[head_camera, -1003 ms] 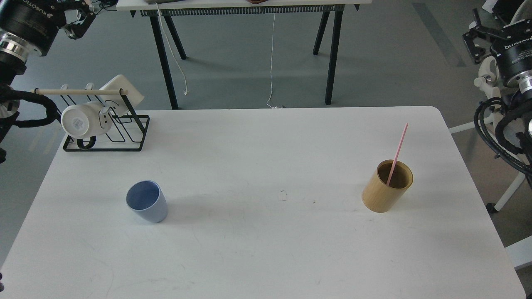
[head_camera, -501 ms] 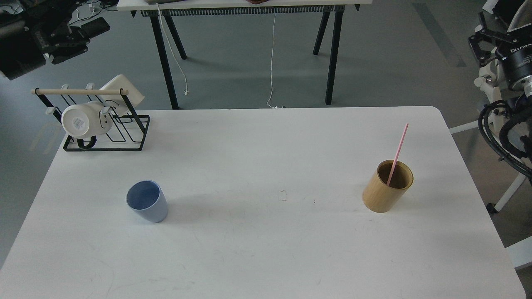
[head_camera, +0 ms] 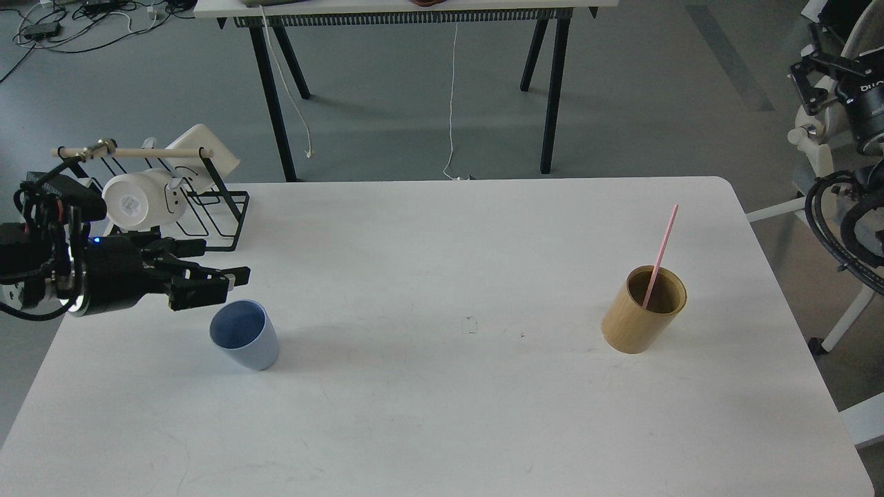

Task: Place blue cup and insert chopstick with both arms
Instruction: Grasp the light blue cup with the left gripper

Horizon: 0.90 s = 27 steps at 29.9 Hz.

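The robot's left arm had swung down from the far upper corner, where it hung half a second before, and its left hand [head_camera: 217, 284] now reached in from the left side, still well above the white surface [head_camera: 442, 428], pointing toward the blue cup [head_camera: 244, 335]. The fingers were spread apart and held nothing; their tips hovered higher than the cup's rim and still short of it, apparently not yet touching it, though how high they sat above the rim was hard to tell. The blue cup stood upright and had not moved, well left of centre, in front of the black wire rack [head_camera: 176, 228] that carried a white mug [head_camera: 138, 201]. Far to the right, the pink chopstick [head_camera: 660, 255] leaned inside the tan wooden holder [head_camera: 644, 309], unchanged. The right hand [head_camera: 818, 86] sat off the surface at the right edge, too dark and partly cut off to tell how far open it was. Judging from this, the left arm had just begun its approach to grasp the cup, and the chopstick step had not started
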Motion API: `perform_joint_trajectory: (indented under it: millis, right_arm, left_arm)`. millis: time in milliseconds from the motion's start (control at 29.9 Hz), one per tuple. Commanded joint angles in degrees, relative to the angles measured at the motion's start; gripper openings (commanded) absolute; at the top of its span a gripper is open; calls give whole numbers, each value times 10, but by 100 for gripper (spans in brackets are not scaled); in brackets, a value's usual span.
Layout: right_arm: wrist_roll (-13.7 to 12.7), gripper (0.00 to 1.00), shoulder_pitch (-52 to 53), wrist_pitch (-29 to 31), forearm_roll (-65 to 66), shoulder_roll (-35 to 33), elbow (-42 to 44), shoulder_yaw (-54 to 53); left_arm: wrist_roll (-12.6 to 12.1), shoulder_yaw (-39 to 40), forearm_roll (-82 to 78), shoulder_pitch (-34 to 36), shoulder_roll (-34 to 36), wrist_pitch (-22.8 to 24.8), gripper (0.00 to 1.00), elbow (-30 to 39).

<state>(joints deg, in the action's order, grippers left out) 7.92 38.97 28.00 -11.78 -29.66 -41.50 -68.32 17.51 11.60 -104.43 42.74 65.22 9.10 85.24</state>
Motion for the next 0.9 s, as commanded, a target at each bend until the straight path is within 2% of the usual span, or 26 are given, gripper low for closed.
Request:
perform_joint_trajectory:
  millis: [0, 100, 301, 401, 501, 769, 869]
  right_arm:
    - [0, 99, -3, 0, 0, 0, 0, -1]
    - [0, 99, -3, 0, 0, 0, 0, -1]
    - [-1, 99, -5, 0, 0, -7, 0, -1]
    - [0, 99, -4, 0, 0, -8, 3, -1]
    - [0, 99, -5, 0, 0, -8, 4, 0]
    - [0, 99, -5, 0, 1, -8, 4, 0]
    - [0, 99, -5, 0, 0, -8, 3, -1]
  left_arm:
    - [-15, -26, -94, -1, -45, -41, 92, -54]
    - [-15, -26, -128, -2, -83, -41, 88, -106]
    - [-15, -29, -133, -7, -103, -38, 63, -123]
    - [-14, -30, -133, -13, -103, -38, 56, -125]
    - [-12, -30, -133, -14, -103, -38, 52, -126]
    - [-8, -31, -133, -30, -99, -38, 51, -126]
    - [9, -31, -133, -42, -99, -38, 43, -128]
